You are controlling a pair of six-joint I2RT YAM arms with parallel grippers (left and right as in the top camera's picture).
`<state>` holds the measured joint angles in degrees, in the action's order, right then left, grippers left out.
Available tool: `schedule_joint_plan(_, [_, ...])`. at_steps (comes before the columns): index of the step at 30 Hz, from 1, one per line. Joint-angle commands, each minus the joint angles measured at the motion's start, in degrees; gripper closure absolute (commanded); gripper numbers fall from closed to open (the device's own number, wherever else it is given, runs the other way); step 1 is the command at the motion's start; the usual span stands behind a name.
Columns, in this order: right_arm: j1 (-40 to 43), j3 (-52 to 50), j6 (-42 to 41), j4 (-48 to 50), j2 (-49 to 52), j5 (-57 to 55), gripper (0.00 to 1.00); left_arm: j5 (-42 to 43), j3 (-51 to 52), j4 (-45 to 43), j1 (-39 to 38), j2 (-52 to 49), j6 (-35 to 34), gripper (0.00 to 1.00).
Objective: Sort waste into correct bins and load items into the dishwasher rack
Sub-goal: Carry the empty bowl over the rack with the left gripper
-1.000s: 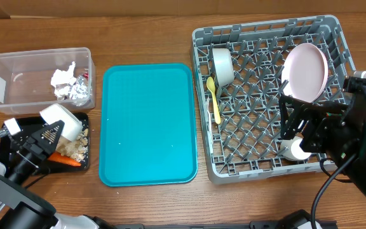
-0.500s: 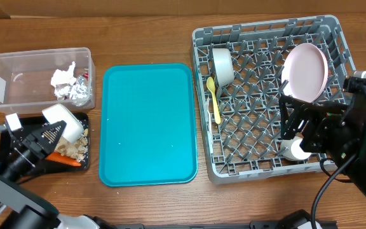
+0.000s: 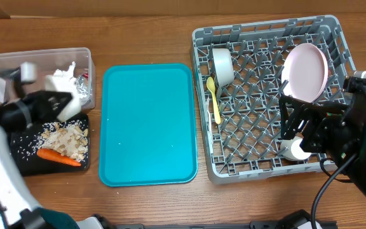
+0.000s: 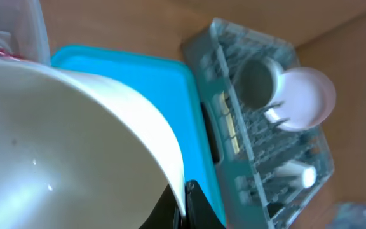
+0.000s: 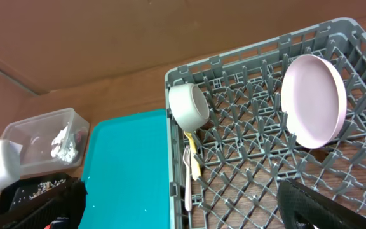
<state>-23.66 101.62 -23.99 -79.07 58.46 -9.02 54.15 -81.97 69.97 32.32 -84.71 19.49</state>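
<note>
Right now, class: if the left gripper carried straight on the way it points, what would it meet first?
Probably the teal tray: the left gripper, holding a white bowl, points toward it. Its height is unclear, so it might pass above.

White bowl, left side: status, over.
Left gripper shut on white bowl, above clear tub and black tray. Right gripper open over dishwasher rack. Teal tray between bowl and rack.

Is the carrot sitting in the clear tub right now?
No, the carrot lies in the black tray, right beside the beige food bits.
</note>
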Motion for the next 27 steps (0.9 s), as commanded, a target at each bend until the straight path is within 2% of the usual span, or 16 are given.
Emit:
schedule_joint_plan(1, [0.1,0.4,-0.1,0.3,-0.1,-0.4,0.00,-15.8,-1.4,-3.4,-12.0,2.6,-17.6,0.96])
schedule_joint_plan(5, [0.1,0.4,-0.1,0.3,-0.1,-0.4,0.00,-18.1,-1.4,-11.2,-26.3,2.2,-26.3,0.96])
schedule_joint_plan(8, [0.1,0.4,-0.1,0.3,-0.1,-0.4,0.00,-12.5,-1.4,-20.1,-35.7,1.5,-29.2,0.96])
schedule_joint_plan(10, [0.1,0.4,-0.1,0.3,-0.1,-0.4,0.00,-7.0,-1.4,-30.2,-42.4,0.5,-31.2,0.96])
schedule_joint_plan(13, [0.1,0.4,-0.1,0.3,-0.1,-0.4,0.00,-6.7,-1.4,-40.0,-49.1,-1.4,-36.0,0.96])
schedule_joint_plan(19, [0.1,0.4,-0.1,0.3,-0.1,-0.4,0.00,-6.1,-1.4,-50.3,-57.7,-8.3,-42.7,0.95])
schedule_joint_plan(27, [0.1,0.4,-0.1,0.3,-0.1,-0.4,0.00,-0.5,-1.4,-65.0,-65.4,-19.1,-50.5,0.96])
